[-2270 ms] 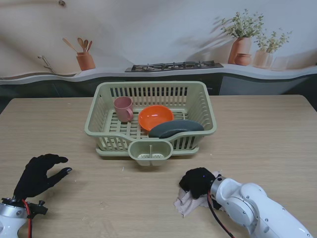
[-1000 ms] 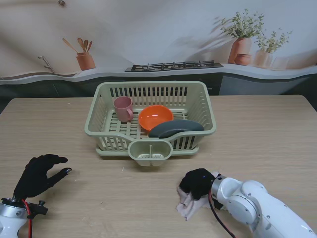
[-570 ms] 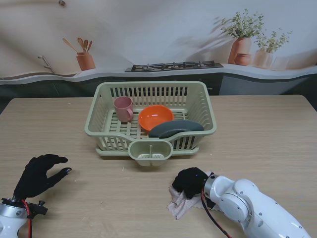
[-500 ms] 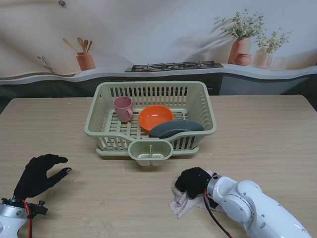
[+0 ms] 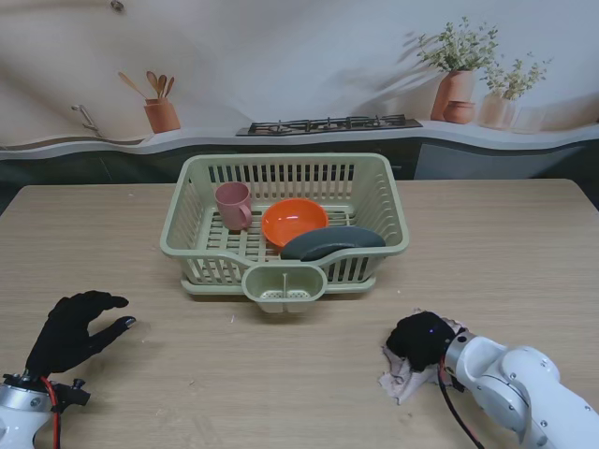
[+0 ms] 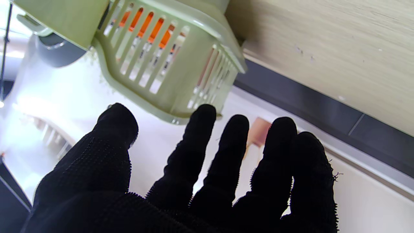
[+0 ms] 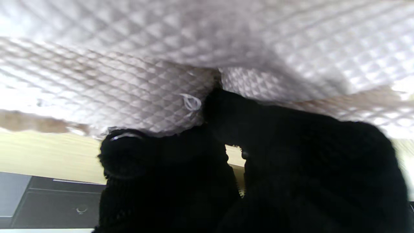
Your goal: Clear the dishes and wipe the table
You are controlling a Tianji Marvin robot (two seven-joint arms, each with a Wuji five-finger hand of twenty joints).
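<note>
A kitchen backdrop with a stove top [image 5: 328,123], a terracotta pot of wooden utensils [image 5: 161,110] and potted plants [image 5: 460,70] is running behind the pale wood-grain bench [image 5: 505,253]. At the middle of the bench, toward twelve o'clock, a sage-green slatted plastic dish rack [image 5: 393,210] is holding a pink mug [image 5: 232,205] at its ten o'clock side, an orange bowl [image 5: 294,222] at its centre and a dark grey plate [image 5: 332,243] leaning toward its five o'clock corner. A small cutlery cup [image 5: 284,286] is hanging on the rack's near wall.

At about five o'clock on the bench, the right robot hand [image 5: 421,340] in its black glove is pressing down on a crumpled pinkish-white quilted cloth [image 5: 395,376], its fingers curled into the fabric and gripping it; the wrist view is filled by the cloth [image 7: 161,71] bunched against the fingertips [image 7: 129,152].

At eight o'clock, the left robot hand [image 5: 75,327] is hovering with fingers spread and holding nothing; its own view is showing the splayed fingers [image 6: 194,155] and the rack corner [image 6: 181,64] beyond them. Bare bench is lying between the two hands, well apart, with nothing standing between the cloth and the rack.
</note>
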